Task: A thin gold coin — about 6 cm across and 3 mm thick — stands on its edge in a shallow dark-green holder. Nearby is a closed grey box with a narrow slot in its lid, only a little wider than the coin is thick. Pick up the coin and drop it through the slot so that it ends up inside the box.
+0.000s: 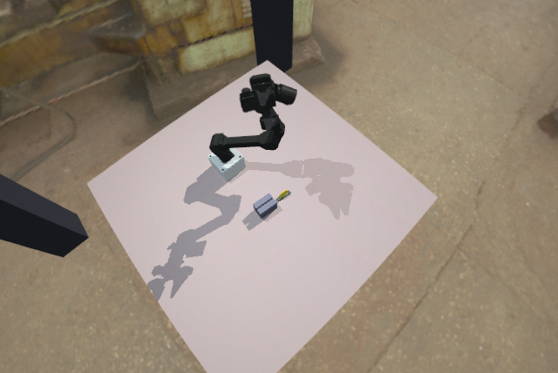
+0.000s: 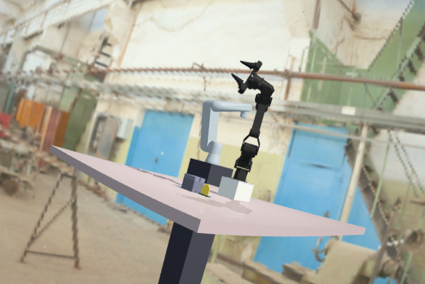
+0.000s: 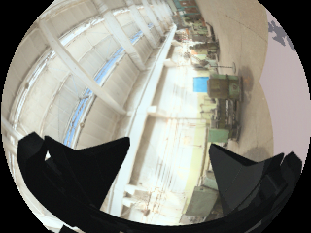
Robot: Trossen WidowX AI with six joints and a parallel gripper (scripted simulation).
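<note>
The gold coin point(image 1: 283, 193) point(image 2: 205, 189) stands on its edge in the low dark-green holder point(image 2: 206, 196), right beside the closed grey box point(image 1: 269, 209) point(image 2: 190, 183). The slot shows as a dark line across the box's lid in the top view. My gripper point(image 2: 236, 68) point(image 3: 170, 146) is open and empty, raised high above the table and well away from the coin and box. Its fingers point sideways, and the wrist view shows walls and floor between them, with no coin or box in sight.
The pink table top point(image 1: 315, 269) point(image 2: 137, 184) carries my arm's white base block point(image 1: 232, 169) point(image 2: 228, 188), close to the box and coin. Dark posts point(image 1: 275, 9) point(image 1: 40, 220) stand beyond the table's edges. A pale-blue arm point(image 2: 210, 126) shows behind the table in the exterior view.
</note>
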